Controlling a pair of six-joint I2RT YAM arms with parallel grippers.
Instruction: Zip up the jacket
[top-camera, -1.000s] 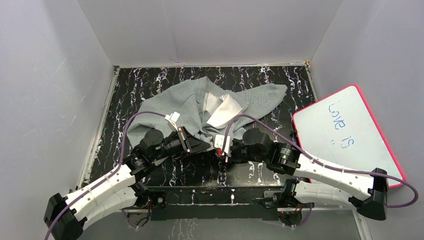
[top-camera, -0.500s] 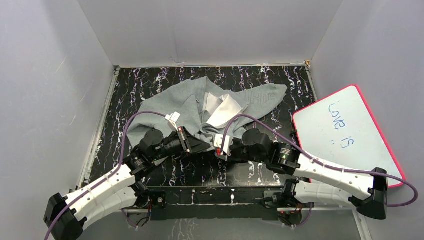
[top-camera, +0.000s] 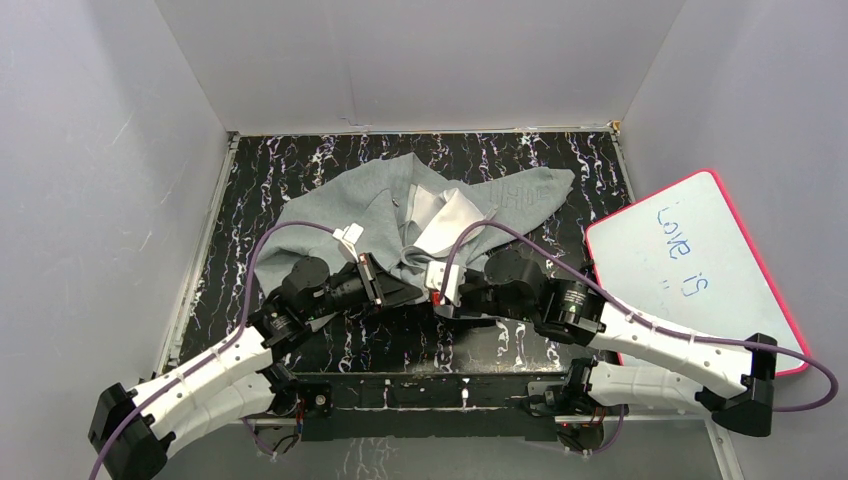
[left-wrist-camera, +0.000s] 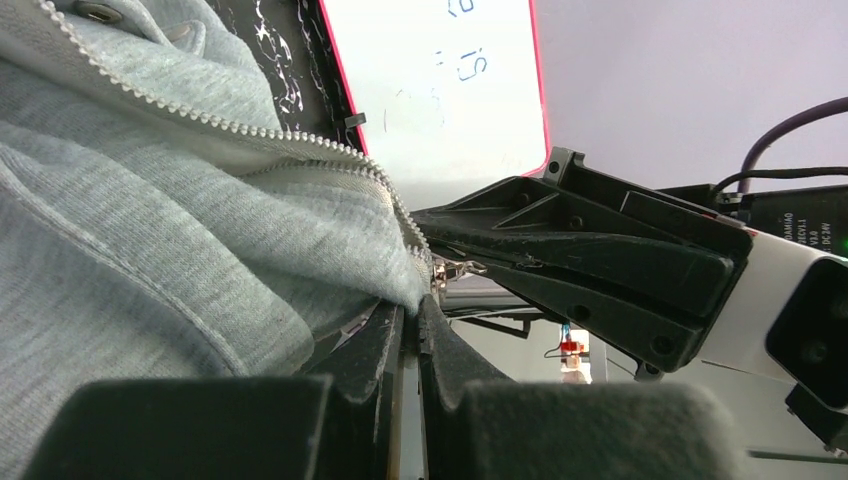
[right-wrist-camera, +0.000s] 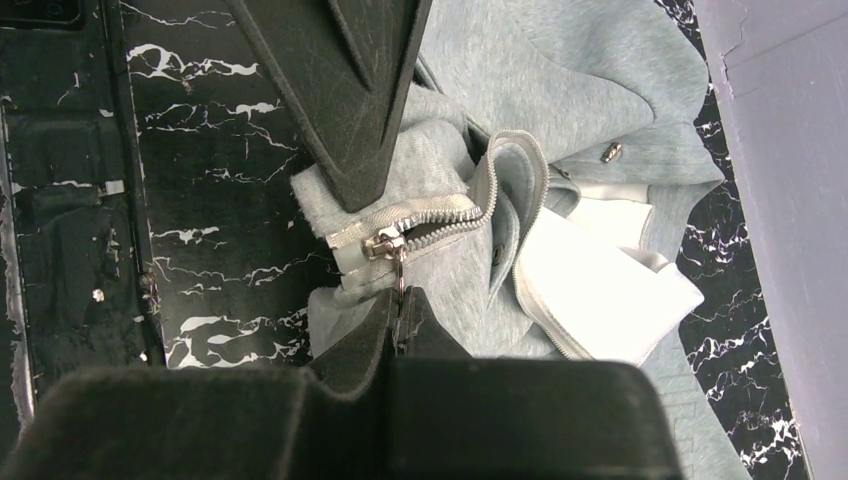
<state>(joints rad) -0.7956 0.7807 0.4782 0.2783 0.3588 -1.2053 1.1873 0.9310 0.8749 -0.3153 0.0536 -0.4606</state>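
Note:
The light grey fleece jacket (top-camera: 400, 205) lies crumpled on the black marbled table, its white lining (top-camera: 450, 222) showing. My left gripper (top-camera: 408, 292) is shut on the jacket's bottom hem beside the zipper (left-wrist-camera: 412, 300). My right gripper (top-camera: 437, 300) is shut on the metal zipper pull (right-wrist-camera: 400, 270), which hangs from the slider (right-wrist-camera: 383, 243) at the bottom end of the zipper teeth (right-wrist-camera: 440, 215). The two grippers meet tip to tip at the jacket's near edge. In the left wrist view the slider (left-wrist-camera: 450, 268) shows just past the hem, against the right gripper's fingers (left-wrist-camera: 600, 270).
A white board with a pink rim (top-camera: 690, 262) and blue writing leans at the right, off the table edge. Grey walls enclose the table on three sides. A snap button (right-wrist-camera: 610, 152) shows on the jacket. The table's left rail (top-camera: 205, 240) runs beside the jacket.
The right gripper has closed from partly open to shut, staying about where it was beside the left gripper. The left gripper and jacket have barely moved.

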